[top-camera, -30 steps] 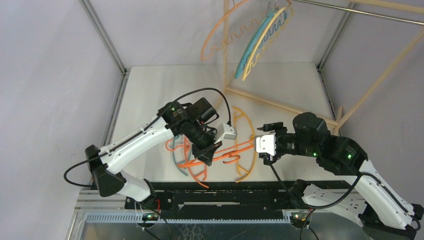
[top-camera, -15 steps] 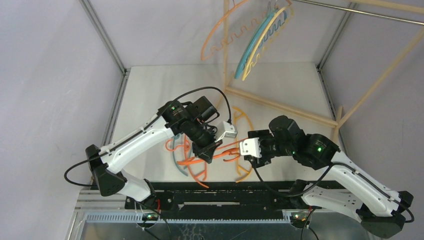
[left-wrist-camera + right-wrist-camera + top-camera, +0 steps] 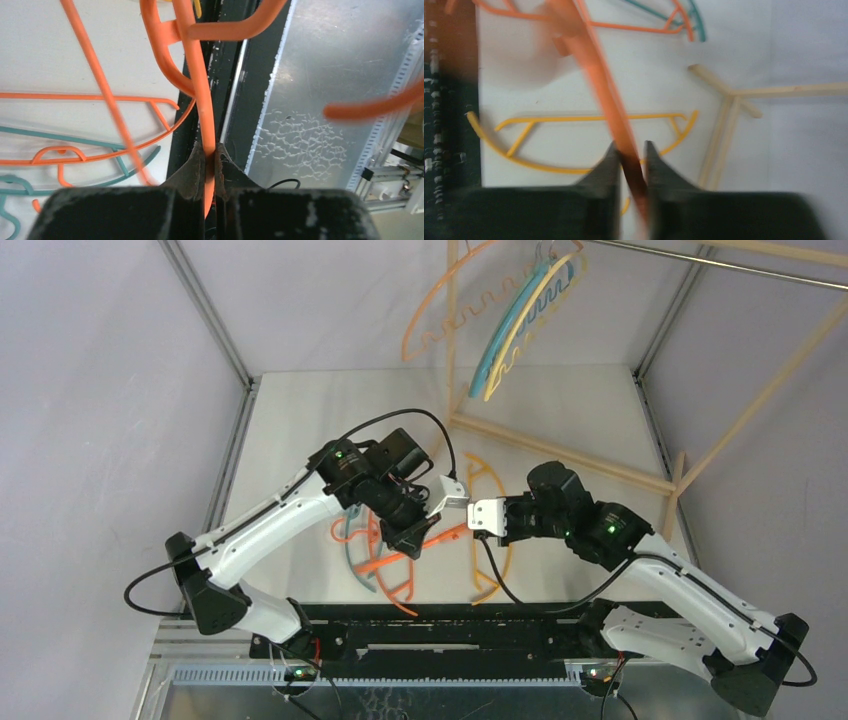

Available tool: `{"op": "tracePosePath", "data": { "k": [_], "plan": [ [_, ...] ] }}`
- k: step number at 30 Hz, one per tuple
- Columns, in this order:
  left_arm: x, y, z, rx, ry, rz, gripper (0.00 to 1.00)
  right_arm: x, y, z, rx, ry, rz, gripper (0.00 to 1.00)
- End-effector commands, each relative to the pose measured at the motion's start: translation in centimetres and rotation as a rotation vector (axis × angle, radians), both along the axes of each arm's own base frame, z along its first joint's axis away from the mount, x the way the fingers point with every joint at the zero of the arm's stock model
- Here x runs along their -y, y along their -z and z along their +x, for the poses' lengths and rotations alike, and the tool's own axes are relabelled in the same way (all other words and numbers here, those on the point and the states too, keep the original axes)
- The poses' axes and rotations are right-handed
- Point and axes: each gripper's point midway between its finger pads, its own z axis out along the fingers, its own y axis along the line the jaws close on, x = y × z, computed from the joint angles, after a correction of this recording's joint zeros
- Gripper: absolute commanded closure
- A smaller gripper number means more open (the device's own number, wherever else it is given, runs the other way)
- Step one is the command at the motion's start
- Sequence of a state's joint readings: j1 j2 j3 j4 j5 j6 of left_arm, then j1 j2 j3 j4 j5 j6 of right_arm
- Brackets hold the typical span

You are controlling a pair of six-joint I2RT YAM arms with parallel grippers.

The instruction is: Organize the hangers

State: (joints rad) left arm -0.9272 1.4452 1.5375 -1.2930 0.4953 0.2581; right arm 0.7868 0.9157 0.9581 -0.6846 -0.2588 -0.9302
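My left gripper (image 3: 416, 540) is clamped tight on the orange hanger (image 3: 445, 536). The jaws pinch its bar above the near part of the surface (image 3: 300, 420). Beneath it, left of centre by the near edge, a teal hanger (image 3: 351, 558) and another orange hanger (image 3: 75, 95) lie flat and overlapping. Bare surface shows between that heap and the left edge, and on toward the far left corner.

My right gripper (image 3: 466, 524) meets the same orange hanger from the right. Its jaws stand narrow and the bar fills the gap between them, though that wrist view is blurred. My two grippers sit just beside each other along the bar. Under the right one a yellow hanger (image 3: 554, 119) lies flat near the middle of the near edge, its far end close to the base pole of the wooden rack (image 3: 560, 452).

The rack stands on the far right part of the surface. High on it hang three hangers side by side: a peach hanger (image 3: 440, 325) with a wavy bar, a blue hanger (image 3: 503, 330) and a pale yellow hanger (image 3: 530, 320). The rack's slanted poles reach toward the right edge, so the room on that side is narrow.
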Motion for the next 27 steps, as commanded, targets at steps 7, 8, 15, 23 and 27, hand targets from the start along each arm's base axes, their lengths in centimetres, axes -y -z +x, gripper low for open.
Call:
{"op": "tracePosePath", "data": {
  "k": [7,8,15,23,27],
  "plan": [
    [-0.1,-2.6,0.6,0.127,-0.018,-0.079,1.0,0.9,-1.5,-0.9,-0.091,0.069,0.079,1.0],
    [-0.2,-2.6,1.4,0.16,-0.055,-0.066,1.0,1.0,-1.6,-1.6,-0.123,0.079,0.093,1.0],
    [-2.4,-5.4,11.9,0.491,-0.577,-0.168,0.56,3.2,-1.4,-5.0,-0.268,0.199,0.112,1.0],
    [-5.3,-8.1,15.6,0.521,-0.843,-0.256,0.41,8.5,-2.7,-3.1,-0.21,0.57,0.161,1.0],
    [-5.1,-6.2,15.1,0.475,-0.823,-0.216,0.44,11.4,-2.9,-2.4,-0.201,0.734,0.142,1.0]
  ]
}}
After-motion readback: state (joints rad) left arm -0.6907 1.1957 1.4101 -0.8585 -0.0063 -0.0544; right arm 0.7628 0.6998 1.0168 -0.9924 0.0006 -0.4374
